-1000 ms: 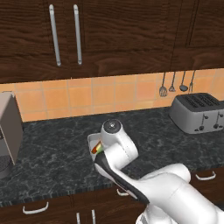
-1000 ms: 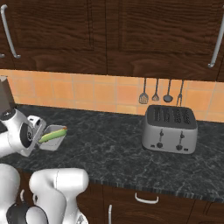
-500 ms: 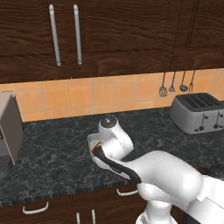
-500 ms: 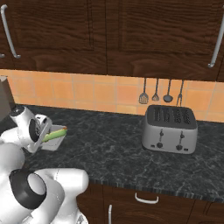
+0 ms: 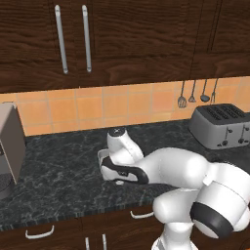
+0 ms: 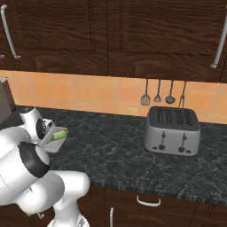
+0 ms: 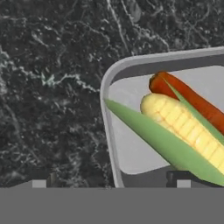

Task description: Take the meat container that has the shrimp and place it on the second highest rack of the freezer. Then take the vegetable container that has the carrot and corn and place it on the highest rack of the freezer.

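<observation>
The vegetable container (image 7: 106,94) is a shallow grey tray that rests on the dark counter (image 7: 52,87). It holds a yellow corn cob (image 7: 183,127) with a green husk and an orange-red carrot (image 7: 194,99). My gripper (image 7: 111,183) is open. One fingertip (image 7: 175,178) is inside the tray and the other is outside, so they straddle its near wall. In the right base view the tray (image 6: 53,144) sits just beside my hand, with the corn (image 6: 59,134) showing. In the left base view my hand (image 5: 119,144) covers most of the tray (image 5: 103,160). The shrimp container and the freezer are out of view.
A silver toaster (image 6: 173,131) stands on the counter to the right, with utensils (image 6: 162,94) hanging on the tiled wall behind it. A grey appliance (image 5: 10,146) stands at the counter's left end. Dark wood cabinets (image 5: 73,39) hang overhead.
My hand has shifted slightly left and down over the tray, and the arm's elbow has swung out toward the cameras. The tray has stayed where it was.
</observation>
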